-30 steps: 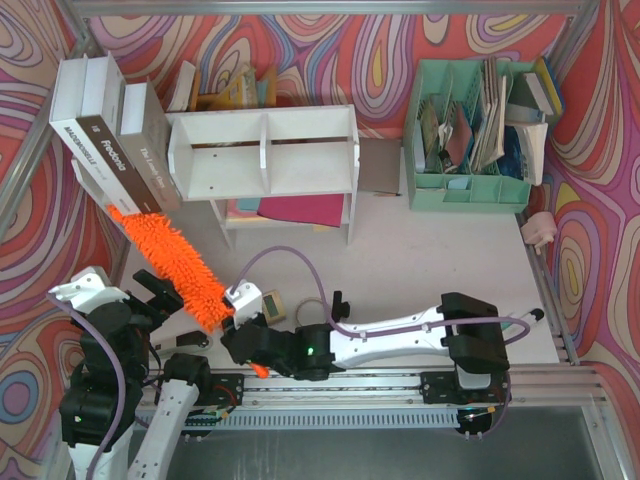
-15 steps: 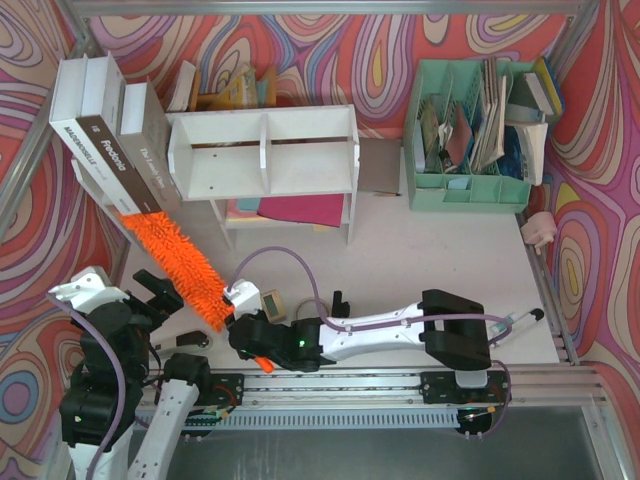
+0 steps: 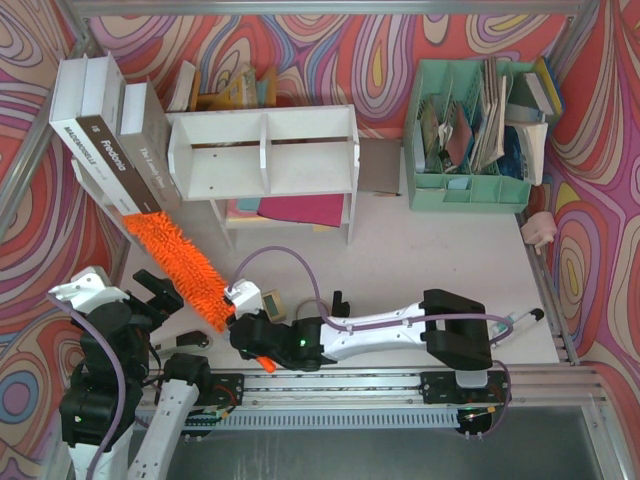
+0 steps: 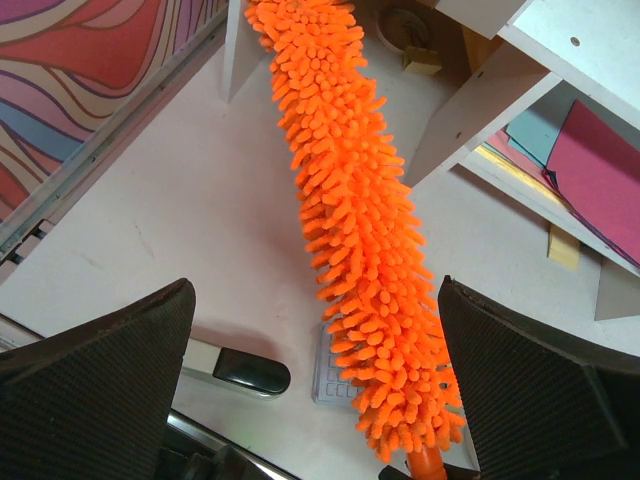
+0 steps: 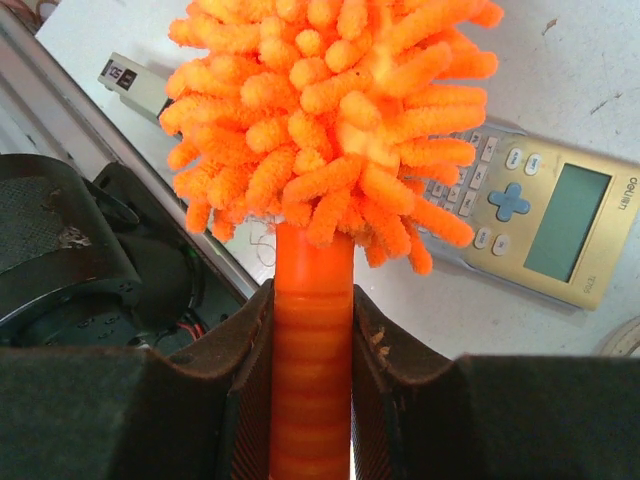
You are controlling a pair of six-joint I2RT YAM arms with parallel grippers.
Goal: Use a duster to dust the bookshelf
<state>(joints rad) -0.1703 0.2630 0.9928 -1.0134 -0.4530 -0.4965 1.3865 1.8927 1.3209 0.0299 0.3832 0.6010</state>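
Note:
The white bookshelf (image 3: 262,150) stands on legs at the back, split into two compartments by a divider. The fluffy orange duster (image 3: 180,265) lies slantwise over the table, its tip close under the shelf's left end, by the leaning books. My right gripper (image 3: 255,345) is shut on its orange handle (image 5: 312,330), with the fluffy head (image 5: 330,110) right above the jaws. My left gripper (image 4: 315,290) hangs open over the table, and the duster (image 4: 360,220) passes beyond its fingertips without touching them. A shelf leg (image 4: 470,110) shows beside the duster.
A gold calculator (image 5: 540,220) lies under the duster's handle end. A black and silver stapler (image 4: 235,368) lies near the left gripper. Big books (image 3: 110,140) lean on the shelf's left side. A mint-green organizer (image 3: 470,190) stands back right. Coloured paper (image 3: 290,210) sits under the shelf.
Over the first half second the right arm shifted a little left and the duster's far end swung slightly toward the shelf. Since then nothing has moved. The left arm stayed put.

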